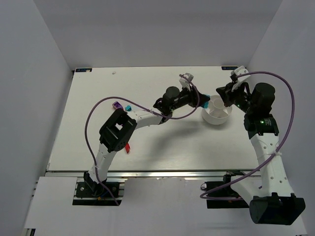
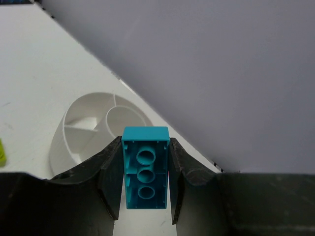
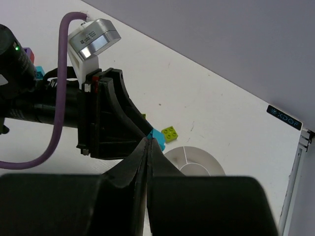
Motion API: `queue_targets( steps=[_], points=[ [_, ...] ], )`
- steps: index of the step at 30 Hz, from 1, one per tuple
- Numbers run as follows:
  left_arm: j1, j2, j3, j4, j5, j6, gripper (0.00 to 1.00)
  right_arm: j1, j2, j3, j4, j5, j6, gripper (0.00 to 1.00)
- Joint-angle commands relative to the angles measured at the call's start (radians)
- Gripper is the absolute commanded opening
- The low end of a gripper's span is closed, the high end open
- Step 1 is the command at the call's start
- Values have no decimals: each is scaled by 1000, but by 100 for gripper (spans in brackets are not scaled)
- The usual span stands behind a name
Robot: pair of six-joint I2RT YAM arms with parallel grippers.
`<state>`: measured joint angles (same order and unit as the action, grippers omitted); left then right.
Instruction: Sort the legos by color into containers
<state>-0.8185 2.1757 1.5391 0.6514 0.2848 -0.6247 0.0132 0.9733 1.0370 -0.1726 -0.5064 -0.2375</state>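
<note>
My left gripper [image 1: 201, 101] is shut on a cyan-blue lego brick [image 2: 145, 169], hollow underside toward the camera, held just left of the white divided bowl [image 1: 217, 120]. The bowl [image 2: 64, 132] lies just beyond the brick, and the compartments I can see are empty. My right gripper [image 3: 147, 140] is shut and empty, and hovers at the bowl's right side [image 1: 227, 96]. In the right wrist view the held brick [image 3: 160, 139] is next to a lime brick [image 3: 170, 133] on the table beside the bowl [image 3: 197, 152]. Purple [image 1: 116, 105], cyan [image 1: 128, 107] and red [image 1: 127, 147] bricks lie at the left.
The lime brick also shows at the left edge of the left wrist view [image 2: 1, 152]. Grey walls enclose the white table on three sides; the back wall stands close behind the bowl. A purple cable [image 1: 98, 110] loops over the left arm.
</note>
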Motion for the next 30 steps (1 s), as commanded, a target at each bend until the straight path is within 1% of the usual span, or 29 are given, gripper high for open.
queue_targets(
  steps=[1,5,11,20,24,25,30],
  points=[
    [-7,7,68,190,31,2,0,-2,-28,38,39,6,24,0],
    [-10,71,85,280,30,-1,0,-2,-44,37,41,-4,27,0],
    [-10,162,196,275,47,-23,0,-2,-62,25,54,-7,38,0],
    [-11,236,259,241,51,-23,3,-2,-79,8,58,-9,44,0],
    [-11,248,268,235,48,-23,8,-1,-74,3,67,-14,49,0],
    [-11,249,266,235,48,-24,11,-2,-74,3,67,-15,49,0],
    [-10,265,265,229,51,-30,16,-2,-71,0,78,-17,55,0]
  ],
)
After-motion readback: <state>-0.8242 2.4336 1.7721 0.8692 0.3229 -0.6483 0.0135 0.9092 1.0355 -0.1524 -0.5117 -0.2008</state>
